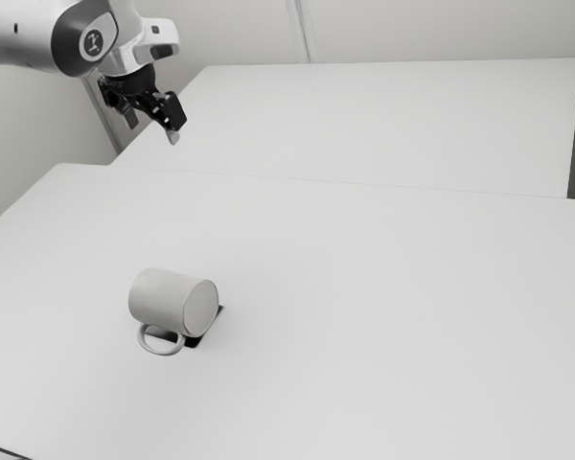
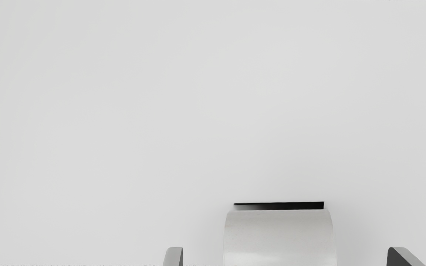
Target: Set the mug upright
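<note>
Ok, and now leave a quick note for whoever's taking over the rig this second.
Pincer: open, empty, held high above the table, fingers wide apart.
Mug: lying on its side, handle down near the tabletop, toward the exterior view's bottom edge. A dark flat thing shows beside and partly under it.
Done: the wrist view has the mug between the fingers' lines, not touched.
Left: lower, grip, turn it upright, set it down, release.

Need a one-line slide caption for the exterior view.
Pale mug lying on its side on the white table, open pincer raised clear of it.
</note>
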Controlling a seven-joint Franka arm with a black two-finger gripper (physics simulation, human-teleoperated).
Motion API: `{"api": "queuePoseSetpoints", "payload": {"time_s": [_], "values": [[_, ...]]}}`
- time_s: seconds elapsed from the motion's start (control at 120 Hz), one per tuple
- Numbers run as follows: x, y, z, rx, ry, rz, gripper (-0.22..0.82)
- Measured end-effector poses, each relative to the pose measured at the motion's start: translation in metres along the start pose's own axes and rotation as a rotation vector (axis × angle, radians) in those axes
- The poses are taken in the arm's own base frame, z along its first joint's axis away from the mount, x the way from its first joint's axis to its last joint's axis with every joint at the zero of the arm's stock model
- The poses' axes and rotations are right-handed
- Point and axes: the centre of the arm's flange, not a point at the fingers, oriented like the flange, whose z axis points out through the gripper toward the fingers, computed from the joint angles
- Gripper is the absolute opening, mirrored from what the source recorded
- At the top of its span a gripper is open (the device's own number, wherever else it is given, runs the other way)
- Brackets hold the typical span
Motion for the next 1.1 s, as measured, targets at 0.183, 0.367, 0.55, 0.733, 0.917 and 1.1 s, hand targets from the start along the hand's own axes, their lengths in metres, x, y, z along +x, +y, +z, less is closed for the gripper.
{"api": "queuePoseSetpoints", "payload": {"time_s": [0.183,0.367,0.55,0.733,0.917,1.1], "values": [[-0.004,-0.008,0.01,0.001,-0.024,-0.045,0.6],[-0.017,-0.024,0.036,-0.112,-0.086,-0.143,0.6],[-0.035,-0.065,0.084,-0.295,-0.214,-0.281,0.6],[-0.097,-0.208,0.16,-0.404,-0.302,-0.532,0.6],[-0.104,-0.259,0.223,-0.496,-0.317,-0.539,0.6],[-0.101,-0.276,0.286,-0.62,-0.297,-0.503,0.6]]}}
